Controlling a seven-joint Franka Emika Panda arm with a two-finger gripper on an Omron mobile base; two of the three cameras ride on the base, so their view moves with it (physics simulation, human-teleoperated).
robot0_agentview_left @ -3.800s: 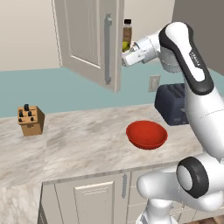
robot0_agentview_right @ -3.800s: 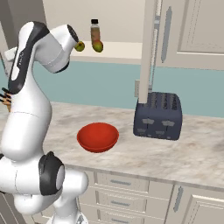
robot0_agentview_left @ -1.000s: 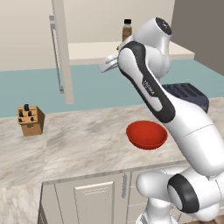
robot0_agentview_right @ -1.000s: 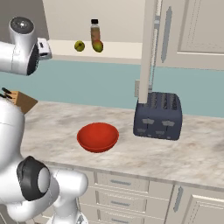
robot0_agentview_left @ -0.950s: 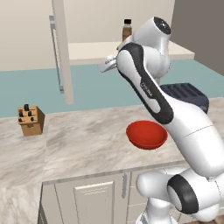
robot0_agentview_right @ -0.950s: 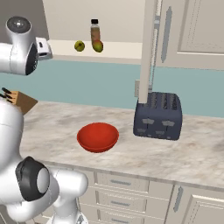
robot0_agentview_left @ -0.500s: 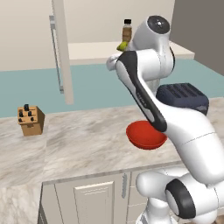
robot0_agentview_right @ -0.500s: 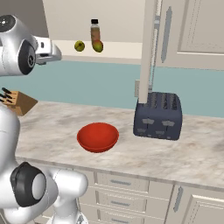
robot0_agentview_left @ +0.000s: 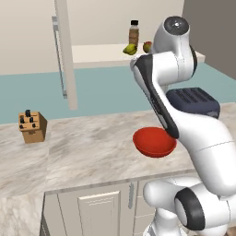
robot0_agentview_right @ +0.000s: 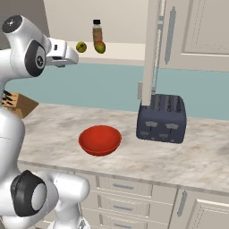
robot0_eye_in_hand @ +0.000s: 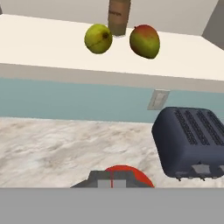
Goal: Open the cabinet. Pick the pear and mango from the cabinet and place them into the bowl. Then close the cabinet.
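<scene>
Dark blue toaster (robot0_agentview_right: 161, 117) upright on marble countertop (robot0_agentview_left: 83, 143), near backsplash, slots on top. Wooden knife block (robot0_agentview_left: 32, 126) with dark handles, well apart, at counter's far left. Brown bottle (robot0_eye_in_hand: 119, 16) with black cap upright on pale shelf. Wall outlet (robot0_eye_in_hand: 158, 99) on teal backsplash (robot0_agentview_left: 101, 94) above toaster. Base-cabinet doors (robot0_agentview_left: 101, 213) and drawers (robot0_agentview_right: 129, 188) below counter.

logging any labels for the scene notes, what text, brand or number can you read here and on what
No text can be read.
Brown bottle on the cabinet shelf: its label shows a dark smudge, too blurred to read.
Toaster: small pale controls on the front, no legible markings.
Knife block: no lettering visible.
</scene>
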